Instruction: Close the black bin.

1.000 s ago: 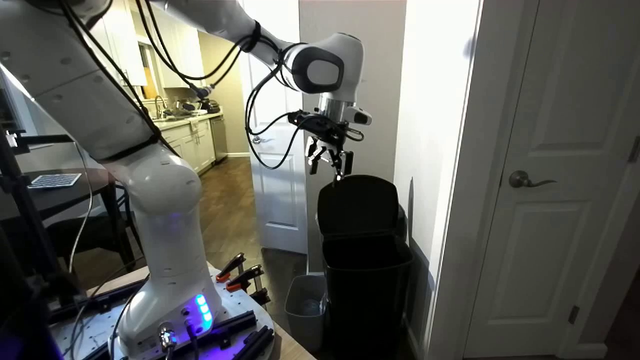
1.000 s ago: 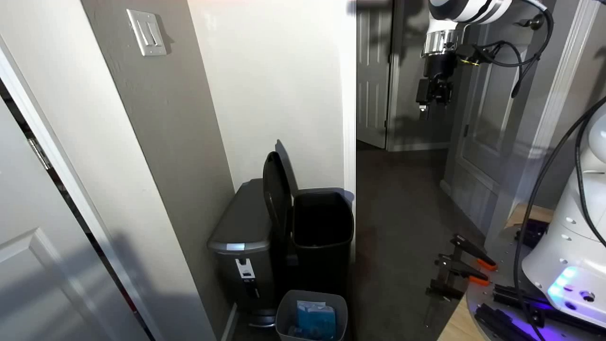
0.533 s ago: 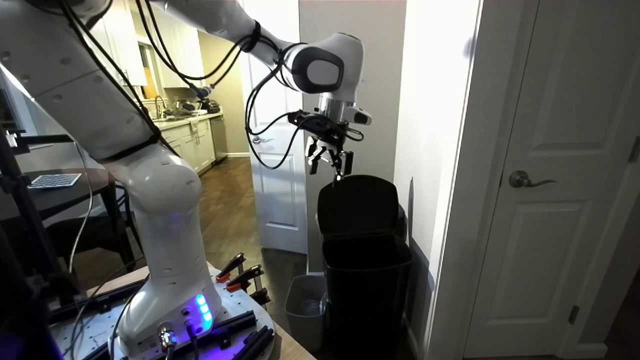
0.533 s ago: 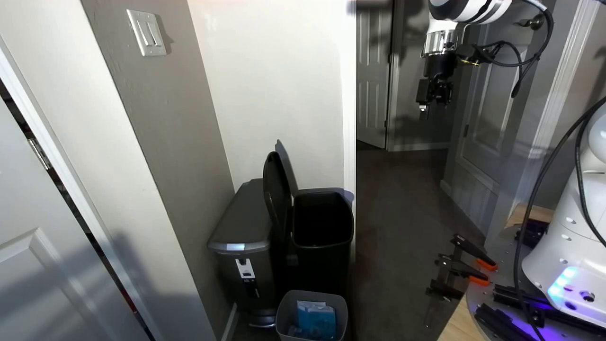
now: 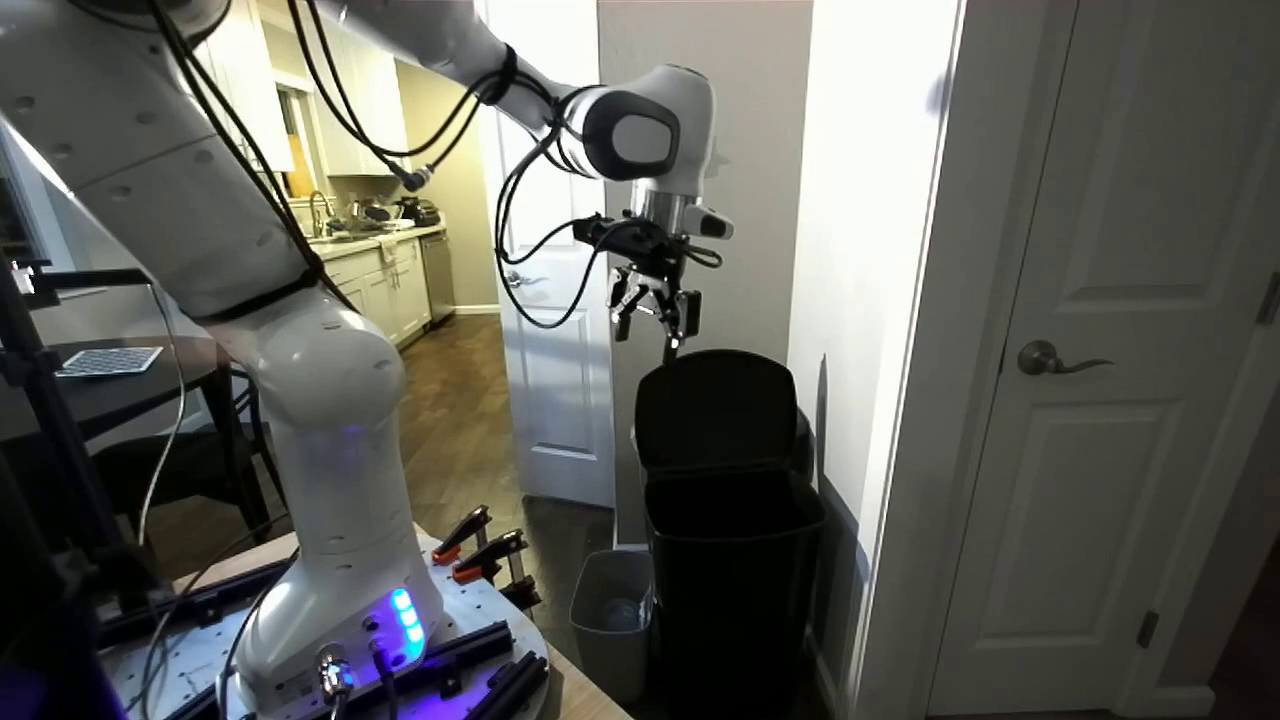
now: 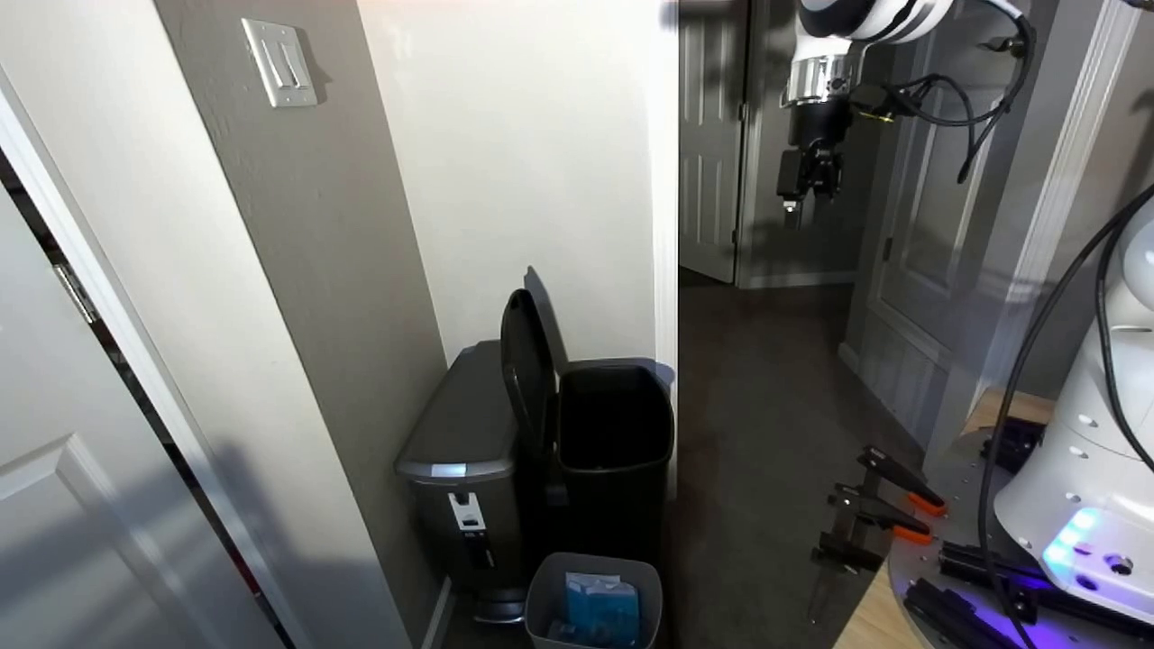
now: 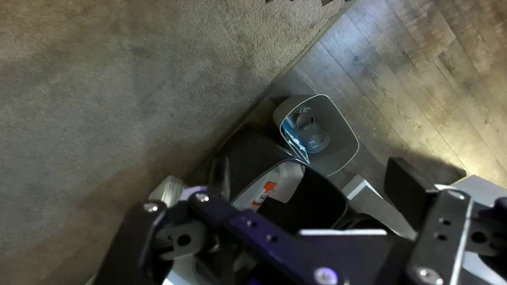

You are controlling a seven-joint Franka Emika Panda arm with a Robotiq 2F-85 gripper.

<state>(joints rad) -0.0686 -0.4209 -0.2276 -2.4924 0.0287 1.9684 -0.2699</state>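
Orange label (image 7: 269, 185) inside the black bin (image 5: 730, 610) is showing unreadable print; at six o'clock, the empty claw (image 5: 652, 331) is gaping widely.

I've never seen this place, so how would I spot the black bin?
In an exterior view, find the white wall. Beside it stands the black bin. Its lid stands raised, while the dark grey bin is shut and the small bin shows no lid.
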